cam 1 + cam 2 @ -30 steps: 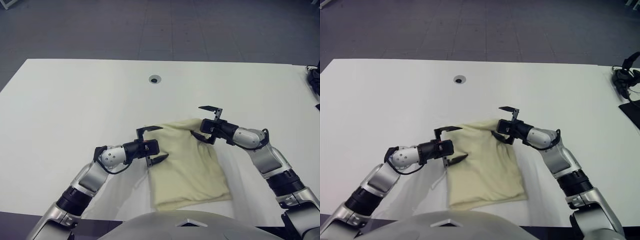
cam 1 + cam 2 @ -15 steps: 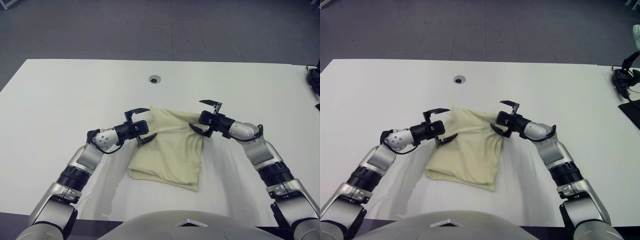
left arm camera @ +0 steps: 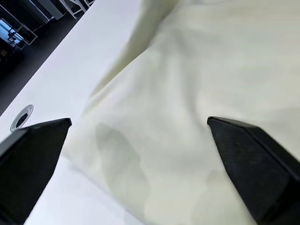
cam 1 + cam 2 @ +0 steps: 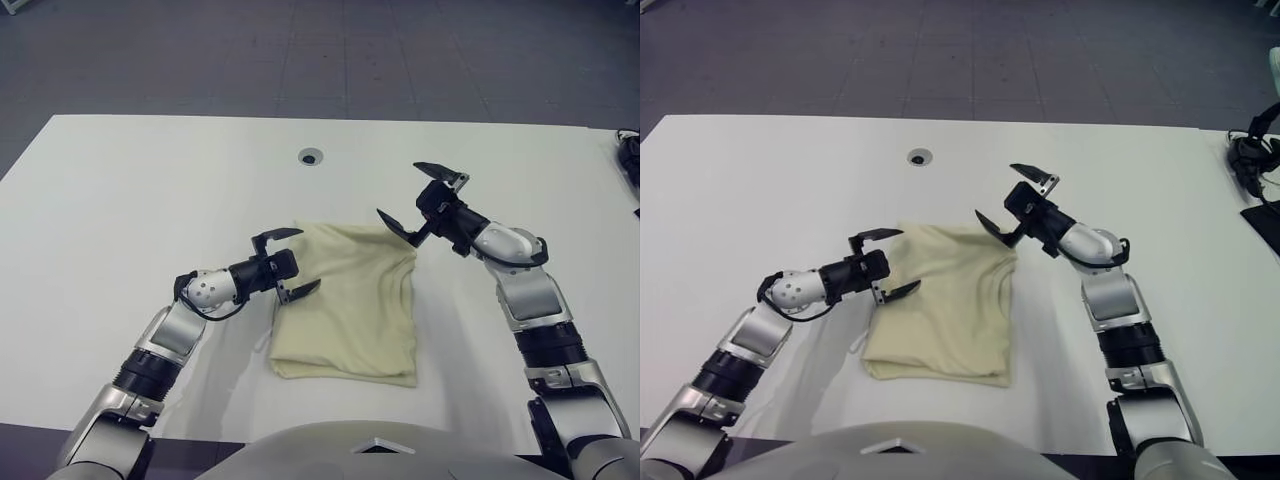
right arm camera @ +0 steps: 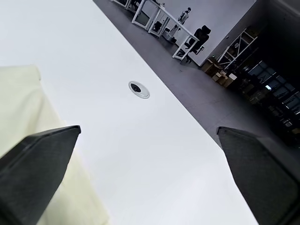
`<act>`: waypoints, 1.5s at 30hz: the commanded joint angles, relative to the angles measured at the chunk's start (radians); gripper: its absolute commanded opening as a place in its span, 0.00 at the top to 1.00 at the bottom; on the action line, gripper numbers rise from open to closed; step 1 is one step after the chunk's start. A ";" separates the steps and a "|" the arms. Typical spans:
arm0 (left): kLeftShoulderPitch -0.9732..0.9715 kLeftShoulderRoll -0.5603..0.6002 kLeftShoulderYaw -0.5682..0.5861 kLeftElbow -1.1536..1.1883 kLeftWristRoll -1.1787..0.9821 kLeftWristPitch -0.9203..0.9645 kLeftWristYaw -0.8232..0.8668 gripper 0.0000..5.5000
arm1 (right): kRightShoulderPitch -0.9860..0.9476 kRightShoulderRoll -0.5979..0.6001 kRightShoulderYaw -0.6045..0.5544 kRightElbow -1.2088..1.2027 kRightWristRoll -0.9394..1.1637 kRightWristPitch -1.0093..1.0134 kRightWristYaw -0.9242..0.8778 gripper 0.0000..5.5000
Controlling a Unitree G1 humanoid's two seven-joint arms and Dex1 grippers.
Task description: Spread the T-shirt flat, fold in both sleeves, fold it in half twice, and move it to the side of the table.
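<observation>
The pale yellow T-shirt lies folded into a rough rectangle on the white table, near the front edge. My left gripper stands open at the shirt's left edge, its fingers spread above the cloth and holding nothing. My right gripper is open too, lifted off the shirt's far right corner. In the left wrist view the cloth spreads between the two dark fingertips. The right wrist view has a strip of the shirt beside bare table.
A round cable hole sits in the table beyond the shirt. Dark cables and gear lie at the table's right edge. Wide bare tabletop lies to the left and right of the shirt.
The shirt has shifted and now lies squarer. My right gripper rose up and away from the shirt's corner. My left gripper drew slightly toward me along the left edge.
</observation>
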 commanded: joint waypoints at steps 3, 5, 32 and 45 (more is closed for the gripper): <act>-0.011 0.000 0.192 -0.240 -0.111 0.009 0.060 0.02 | 0.222 -0.117 -0.069 -0.378 0.122 0.125 0.122 0.02; 0.000 0.042 0.267 -0.356 -0.164 0.010 0.039 0.02 | 0.342 -0.192 -0.112 -0.540 0.187 0.157 0.198 0.02; 0.633 0.362 0.131 -0.628 0.310 -0.123 -0.218 0.07 | 0.806 -0.449 0.042 -0.654 -0.305 -0.078 0.366 0.07; 0.584 0.345 0.064 -0.578 0.411 -0.086 -0.174 0.51 | 0.749 -0.451 0.107 -0.613 -0.326 -0.030 0.341 0.46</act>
